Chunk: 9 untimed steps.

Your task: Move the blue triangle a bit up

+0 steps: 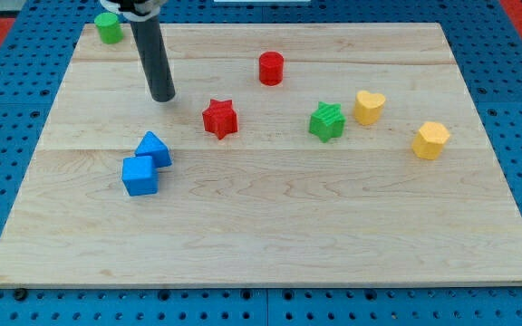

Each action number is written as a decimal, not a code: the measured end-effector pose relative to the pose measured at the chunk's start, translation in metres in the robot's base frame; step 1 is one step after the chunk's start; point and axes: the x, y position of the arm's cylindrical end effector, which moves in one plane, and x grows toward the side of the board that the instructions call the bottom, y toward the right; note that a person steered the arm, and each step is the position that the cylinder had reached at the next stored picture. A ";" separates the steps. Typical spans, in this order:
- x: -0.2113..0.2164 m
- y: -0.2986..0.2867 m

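The blue triangle (154, 148) lies on the wooden board (270, 235) at the view's left of centre. A blue cube (140, 175) touches it on its lower left side. My tip (163, 96) stands on the board above the blue triangle and slightly to the right, apart from it by a short gap. The dark rod rises from the tip toward the view's top.
A red star (218, 119) lies right of my tip. A red cylinder (271, 68) is further up and right. A green star (327, 121), a yellow heart (368, 106) and a yellow hexagon (431, 139) lie at the right. A green cylinder (109, 27) sits at the top left corner.
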 end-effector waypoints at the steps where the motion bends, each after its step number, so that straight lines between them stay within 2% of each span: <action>1: 0.023 0.019; 2: 0.044 0.033; 4: 0.116 0.033; 5: 0.131 0.026; 6: 0.131 0.006; 9: 0.127 0.000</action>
